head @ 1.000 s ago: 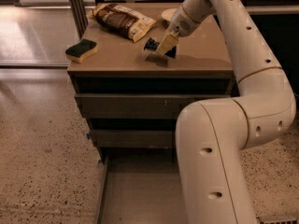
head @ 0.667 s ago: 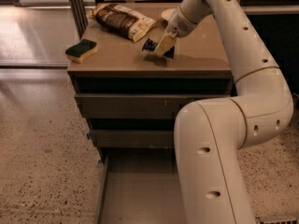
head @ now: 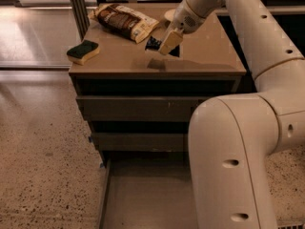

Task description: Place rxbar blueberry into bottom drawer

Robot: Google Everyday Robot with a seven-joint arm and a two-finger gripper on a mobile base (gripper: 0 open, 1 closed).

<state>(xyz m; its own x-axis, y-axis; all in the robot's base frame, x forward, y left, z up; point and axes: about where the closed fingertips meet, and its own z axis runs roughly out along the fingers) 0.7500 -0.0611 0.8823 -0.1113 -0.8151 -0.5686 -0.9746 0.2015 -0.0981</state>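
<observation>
The rxbar blueberry [head: 153, 44] is a small dark navy wrapper held in my gripper [head: 167, 44]. The gripper is shut on it and holds it a little above the cabinet top, at the middle, with its shadow on the surface below. One cream fingertip [head: 170, 40] covers most of the bar. The bottom drawer [head: 143, 194] is pulled out at the foot of the cabinet, a wide shallow tray with a plain floor. My arm's large white links hide the drawer's right side.
A brown-and-cream snack bag [head: 125, 20] lies at the back of the cabinet top [head: 209, 56]. A green-and-yellow sponge [head: 83, 51] sits at its left edge. Two upper drawers [head: 133, 108] are shut. A dark post [head: 77, 6] stands at the back left. Speckled floor lies to the left.
My gripper has lifted the bar slightly off the cabinet top and shifted it a little toward the front. The bag and sponge have not moved.
</observation>
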